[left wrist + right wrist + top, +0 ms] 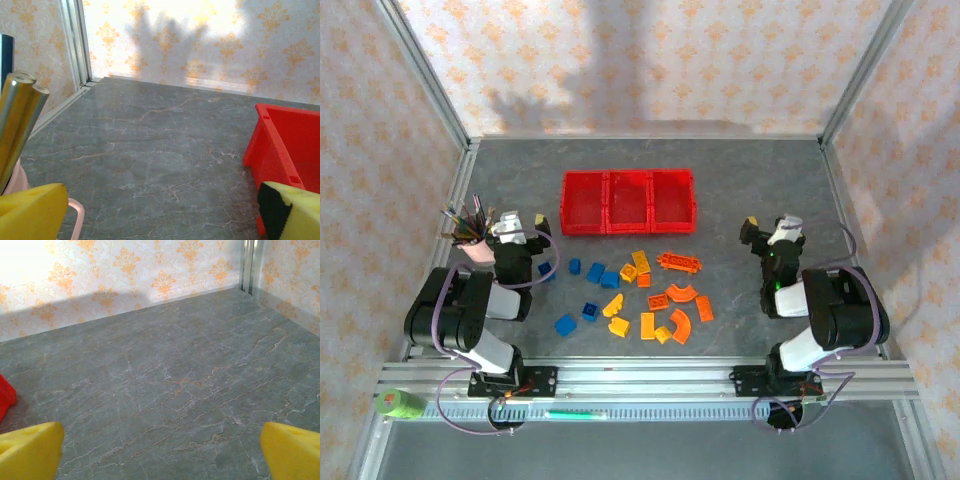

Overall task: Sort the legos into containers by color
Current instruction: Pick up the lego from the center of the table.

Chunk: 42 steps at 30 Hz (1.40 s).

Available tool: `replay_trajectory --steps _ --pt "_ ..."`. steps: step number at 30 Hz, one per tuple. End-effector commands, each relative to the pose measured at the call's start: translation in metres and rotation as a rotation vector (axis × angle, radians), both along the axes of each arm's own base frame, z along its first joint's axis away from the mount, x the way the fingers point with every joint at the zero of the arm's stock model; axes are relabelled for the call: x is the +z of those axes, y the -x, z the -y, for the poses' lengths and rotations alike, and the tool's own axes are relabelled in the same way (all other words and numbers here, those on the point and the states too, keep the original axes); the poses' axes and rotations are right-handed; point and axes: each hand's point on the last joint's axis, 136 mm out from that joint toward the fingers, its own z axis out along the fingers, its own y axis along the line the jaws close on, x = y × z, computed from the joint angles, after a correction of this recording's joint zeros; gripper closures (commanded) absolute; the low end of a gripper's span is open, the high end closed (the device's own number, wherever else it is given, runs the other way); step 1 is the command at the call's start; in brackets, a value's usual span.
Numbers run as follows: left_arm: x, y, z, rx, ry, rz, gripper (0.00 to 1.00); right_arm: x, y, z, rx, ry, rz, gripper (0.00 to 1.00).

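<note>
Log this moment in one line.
phase: not started | left tool: open, empty | right tool: open, empty | legos: loose on table, unsorted | red bins: empty

1. Overhead view: the light is even and bright; a soft grey shadow lies on the back wall (550, 95).
2. Left wrist view: glare bleaches that wall; a spiky shadow crosses it.
3. Right wrist view: the upper-left corner is overexposed, with a shaded band along the wall's foot.
4. The yellow finger pads (30, 212) near the lens are soft; the tabletop (150, 150) veining is sharp.
</note>
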Motion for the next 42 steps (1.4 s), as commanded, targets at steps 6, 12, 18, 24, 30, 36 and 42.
replay_trajectory --steps 6,12,18,24,30,36,42 --pt "0.0096 -0.0006 -0.0051 0.020 0.006 0.041 0.00 0.0144 -0.0050 0.0008 -0.003 0.015 0.046 0.00" --pt "0.0096 -0.0006 -0.0052 0.020 0.006 0.041 0.01 0.0149 -0.0053 0.0008 -0.003 0.014 0.047 0.00" --pt "0.0098 -0.0008 -0.0049 0.018 0.006 0.041 0.00 0.0144 -0.0050 0.0007 -0.002 0.014 0.045 0.00" --pt "0.0098 -0.0008 -0.0048 0.018 0.006 0.041 0.00 0.0142 -0.0050 0.0005 -0.002 0.015 0.045 0.00" --pt "0.0096 -0.0007 -0.0047 0.018 0.006 0.041 0.00 0.0143 -0.0050 0.0005 -0.002 0.014 0.045 0.00" --pt "0.0101 -0.0005 -0.0049 0.018 0.006 0.043 0.01 0.0153 -0.0048 0.0005 -0.002 0.014 0.049 0.00" --pt "0.0180 0.0059 -0.0070 0.032 0.013 0.071 0.00 0.0219 -0.0059 -0.0009 0.006 0.015 0.047 0.00"
